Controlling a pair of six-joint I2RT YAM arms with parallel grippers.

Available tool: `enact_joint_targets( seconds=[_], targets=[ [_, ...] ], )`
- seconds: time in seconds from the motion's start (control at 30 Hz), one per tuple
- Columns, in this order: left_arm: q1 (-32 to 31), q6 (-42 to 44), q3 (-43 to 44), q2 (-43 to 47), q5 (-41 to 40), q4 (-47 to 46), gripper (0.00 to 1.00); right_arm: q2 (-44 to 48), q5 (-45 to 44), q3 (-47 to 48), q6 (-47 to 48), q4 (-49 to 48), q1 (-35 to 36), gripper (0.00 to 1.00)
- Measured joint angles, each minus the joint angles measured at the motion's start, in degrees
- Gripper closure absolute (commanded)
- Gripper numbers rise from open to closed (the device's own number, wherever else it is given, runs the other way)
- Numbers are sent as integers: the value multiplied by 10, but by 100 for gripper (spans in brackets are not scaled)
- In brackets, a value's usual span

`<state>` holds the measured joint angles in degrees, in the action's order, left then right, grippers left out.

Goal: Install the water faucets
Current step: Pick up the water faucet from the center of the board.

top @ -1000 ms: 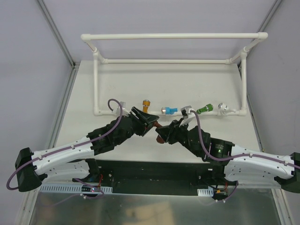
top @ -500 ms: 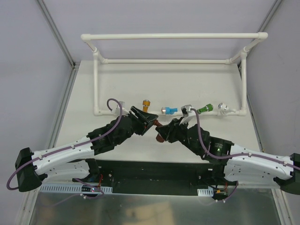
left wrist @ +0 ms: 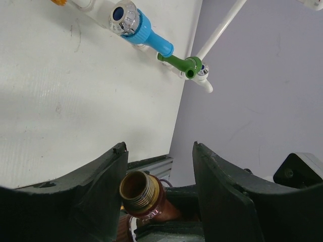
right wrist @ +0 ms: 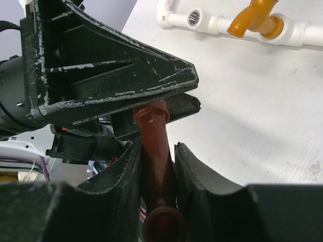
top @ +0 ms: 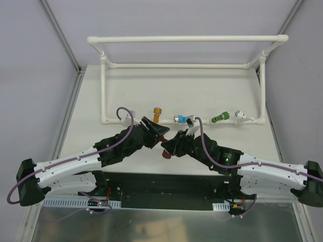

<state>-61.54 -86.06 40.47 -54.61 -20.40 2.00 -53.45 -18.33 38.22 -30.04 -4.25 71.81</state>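
- R gripper (right wrist: 157,151): fingers clamped on the shaft of the brown faucet (right wrist: 154,166). Rt wrist cam shows both pads tight on it.
- L gripper (left wrist: 159,151): fingers apart, w/ the faucet's brass threaded end between them. A gap shows on one side, so no squeeze on it.
- Only the L wrist cam shows the threads. In the rt wrist cam that end is hidden behind the L gripper's finger (right wrist: 116,85).
- Top cam shows the two grippers meeting nose to nose over the table (top: 176,91), just short of the pipe row. The faucet is mostly hidden there.
- Arms: both reach fwd and angle inward from the bases, forearms low, wrists pointed at each other.
- Orange faucet (top: 157,112), blue faucet (top: 180,119) and green faucet (top: 219,118) sit along the near rail of the white PVC frame (top: 181,38).
- Rt wrist cam adds an open silver-lined socket (right wrist: 194,17) on the rail, just beside the orange one.
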Motion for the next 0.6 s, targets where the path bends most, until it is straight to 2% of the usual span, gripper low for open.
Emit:
enact_joint_targets(
  seconds=[0.2, 0.3, 0.43, 0.53, 0.6],
  targets=[
    [4, 23, 0, 20, -1, 9, 38, 14, 1, 0, 3, 12, 1, 100],
    [44, 70, 0, 57, 16, 37, 32, 49, -9, 0, 11, 46, 2, 100],
    [186, 183, 23, 89, 81, 125, 21, 112, -38, 1, 33, 104, 2, 100],
    [286, 280, 66, 69, 127, 198, 18, 138, -54, 12, 55, 162, 2, 100],
    [328, 337, 100, 40, 139, 234, 17, 139, -54, 28, 69, 197, 2, 100]
  ],
)
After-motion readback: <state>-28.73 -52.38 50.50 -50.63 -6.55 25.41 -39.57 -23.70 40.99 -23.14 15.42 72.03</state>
